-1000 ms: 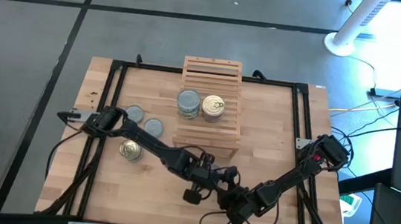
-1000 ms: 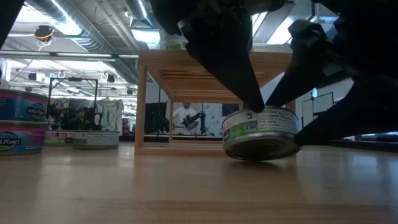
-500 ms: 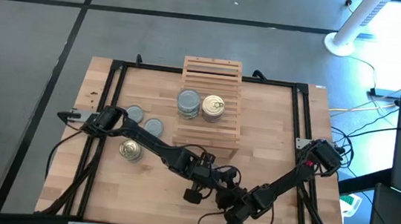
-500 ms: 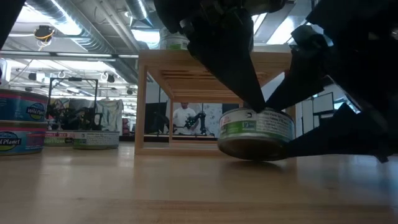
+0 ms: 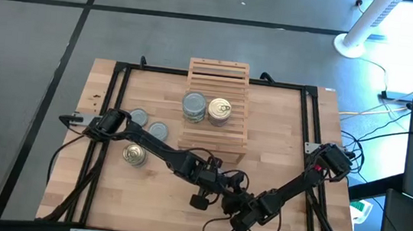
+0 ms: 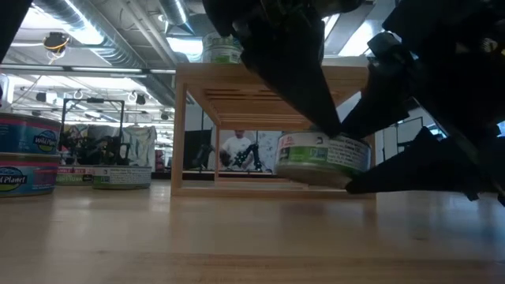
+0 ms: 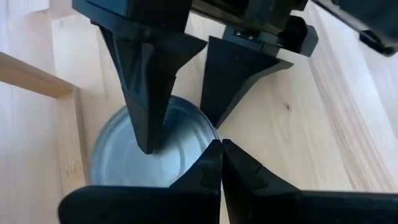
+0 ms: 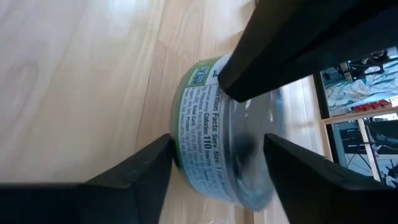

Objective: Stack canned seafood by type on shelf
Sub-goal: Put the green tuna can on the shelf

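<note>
Lower centre of the high view: the right pincer (image 8: 217, 162) clamps a green-labelled tin (image 6: 322, 158) by its top and bottom, lifted just clear of the surface (image 6: 158, 237). The left pincer (image 7: 174, 118), fingers shut, touches its top.

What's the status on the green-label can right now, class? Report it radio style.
Right gripper clamped on green-label can, just clear of the tabletop. Left gripper touching its top. Shelf holds two stacks; nothing in the way.
</note>
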Tool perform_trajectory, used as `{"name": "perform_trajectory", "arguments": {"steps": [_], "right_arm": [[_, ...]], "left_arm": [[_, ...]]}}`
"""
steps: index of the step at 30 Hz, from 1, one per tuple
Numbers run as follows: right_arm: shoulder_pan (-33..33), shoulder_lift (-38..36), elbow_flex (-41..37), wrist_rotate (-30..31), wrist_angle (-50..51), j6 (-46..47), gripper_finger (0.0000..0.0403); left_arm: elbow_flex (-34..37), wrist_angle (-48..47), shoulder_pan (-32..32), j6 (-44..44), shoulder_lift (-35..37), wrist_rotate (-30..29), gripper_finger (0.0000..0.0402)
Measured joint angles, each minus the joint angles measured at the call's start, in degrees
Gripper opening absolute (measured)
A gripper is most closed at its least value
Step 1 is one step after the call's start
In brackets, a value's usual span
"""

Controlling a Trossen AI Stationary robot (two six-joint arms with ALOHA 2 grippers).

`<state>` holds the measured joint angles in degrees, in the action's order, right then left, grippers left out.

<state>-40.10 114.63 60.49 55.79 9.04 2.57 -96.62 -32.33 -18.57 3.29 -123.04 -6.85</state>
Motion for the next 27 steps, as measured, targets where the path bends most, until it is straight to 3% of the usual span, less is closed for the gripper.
{"name": "perform_trajectory", "arguments": {"steps": [9,19,27], "right_arm": [[-0.1,0.0,0.0,-1.4,-0.2,0.0,0.0137],[-0.1,0.0,0.4,-2.0,0.2,-0.2,0.0155],[0.1,0.2,2.5,-4.1,0.2,-1.7,0.0146]], "left_arm": [[-0.1,-0.2,0.1,0.0,0.1,-0.5,0.0],[-0.1,-0.3,0.1,-0.7,0.1,0.0,0.0009],[-0.1,-0.1,-0.2,-0.4,-0.1,1.0,0.0102]]}}
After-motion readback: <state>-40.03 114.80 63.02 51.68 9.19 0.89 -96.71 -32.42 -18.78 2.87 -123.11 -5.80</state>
